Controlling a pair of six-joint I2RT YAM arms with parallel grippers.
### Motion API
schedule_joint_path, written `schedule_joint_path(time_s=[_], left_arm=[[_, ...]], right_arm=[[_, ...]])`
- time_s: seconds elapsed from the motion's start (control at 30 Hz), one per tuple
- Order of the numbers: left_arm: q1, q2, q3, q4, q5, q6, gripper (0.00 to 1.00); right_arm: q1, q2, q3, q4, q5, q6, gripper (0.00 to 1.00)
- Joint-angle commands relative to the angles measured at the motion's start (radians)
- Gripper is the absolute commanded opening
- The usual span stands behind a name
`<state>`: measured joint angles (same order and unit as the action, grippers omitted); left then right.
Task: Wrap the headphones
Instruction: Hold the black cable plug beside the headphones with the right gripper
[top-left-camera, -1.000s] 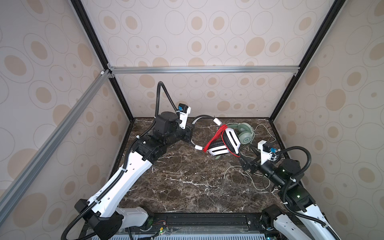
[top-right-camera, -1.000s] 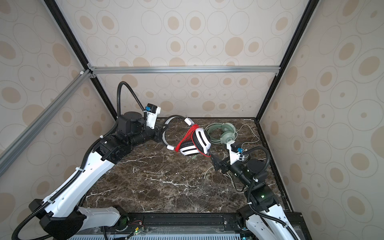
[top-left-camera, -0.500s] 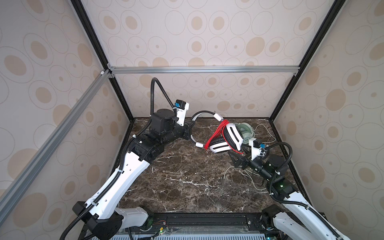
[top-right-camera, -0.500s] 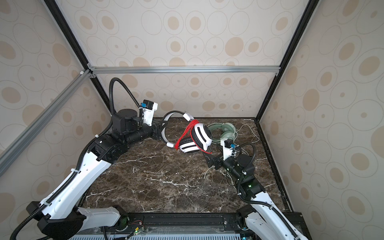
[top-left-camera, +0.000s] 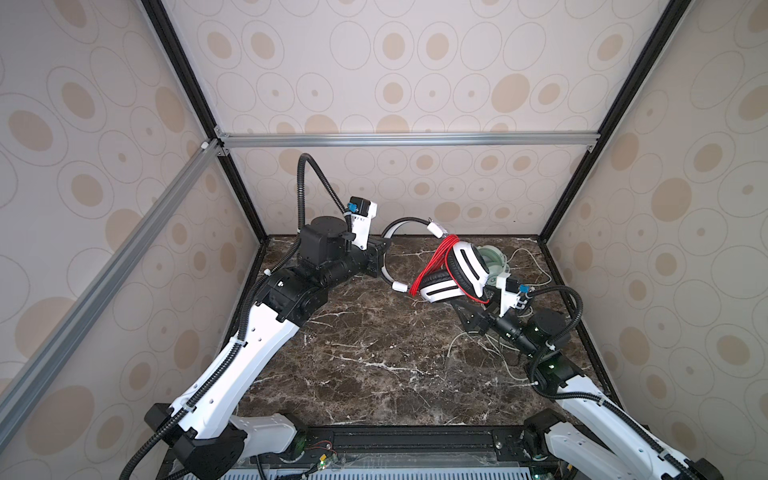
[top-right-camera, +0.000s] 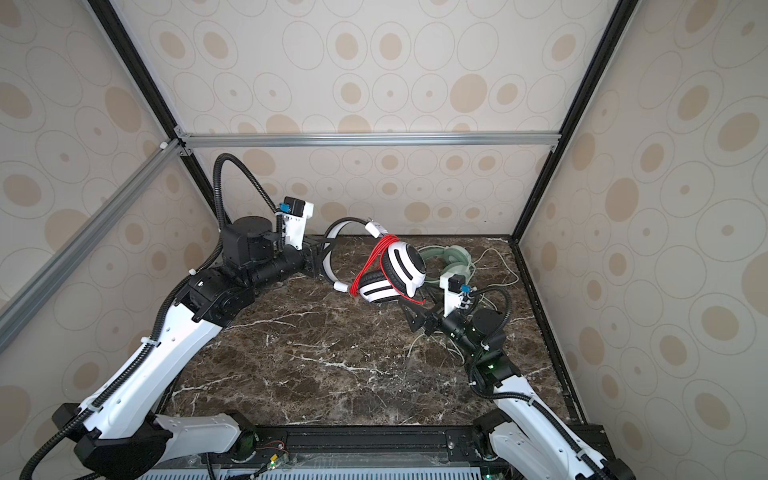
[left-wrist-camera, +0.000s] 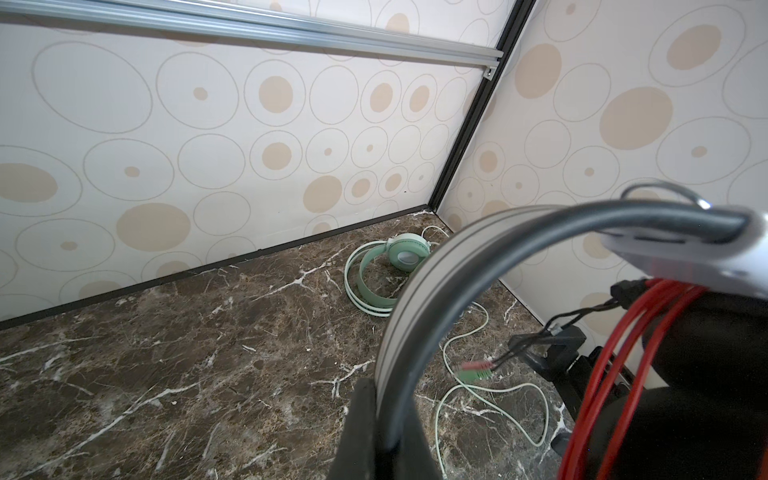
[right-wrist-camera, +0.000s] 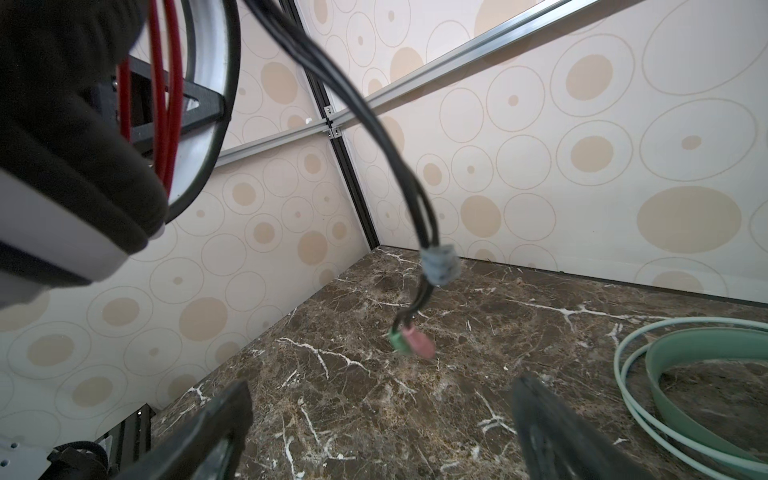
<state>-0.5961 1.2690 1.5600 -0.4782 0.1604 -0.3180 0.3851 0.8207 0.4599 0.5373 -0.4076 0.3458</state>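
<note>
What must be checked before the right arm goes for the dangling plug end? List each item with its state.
1. Left gripper shut on the white headset by its headband: ok.
2. Right gripper open, nothing between its jaws: ok.
3. Red cord wound round the white headset: ok.
4. Black tail and its pink and green plugs secured: not ok, they hang free.
5. Plugs lined up between the right jaws: cannot tell.
6. Mint-green headset wrapped: not ok, its pale cord lies loose on the table.
</note>
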Motion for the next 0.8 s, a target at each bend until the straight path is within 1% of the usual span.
schedule_joint_path(time_s=[0.0,0.1,0.17,0.27,0.37,0.43,0.57,0.77], left_arm=[[0.007,-0.007,0.056,0.112,0.037,-0.059,0.0],[0.007,0.0,0.057,0.124,0.047,-0.062,0.0],[0.007,0.004,0.057,0.125,0.051,-0.064,0.0],[0.007,0.004,0.051,0.131,0.056,-0.068,0.0],[0.006,0.003,0.046,0.134,0.06,-0.069,0.0],[0.006,0.003,0.043,0.132,0.06,-0.069,0.0],[0.006,0.001,0.035,0.136,0.063,-0.075,0.0],[0.006,0.008,0.041,0.138,0.069,-0.076,0.0]], right_arm=[[-0.005,0.02,0.002,0.05,0.039,0.015,0.99],[-0.005,0.031,0.01,0.039,0.088,0.01,0.99],[-0.005,0.049,0.019,0.041,0.089,0.007,0.99],[-0.005,0.082,0.029,0.085,0.023,0.018,0.99],[-0.005,0.128,0.046,0.107,-0.077,0.023,0.98],[-0.004,0.144,0.044,0.125,-0.112,0.034,0.99],[-0.004,0.146,0.025,0.173,-0.125,0.056,0.99],[-0.004,0.164,0.042,0.19,-0.155,0.061,0.99]])
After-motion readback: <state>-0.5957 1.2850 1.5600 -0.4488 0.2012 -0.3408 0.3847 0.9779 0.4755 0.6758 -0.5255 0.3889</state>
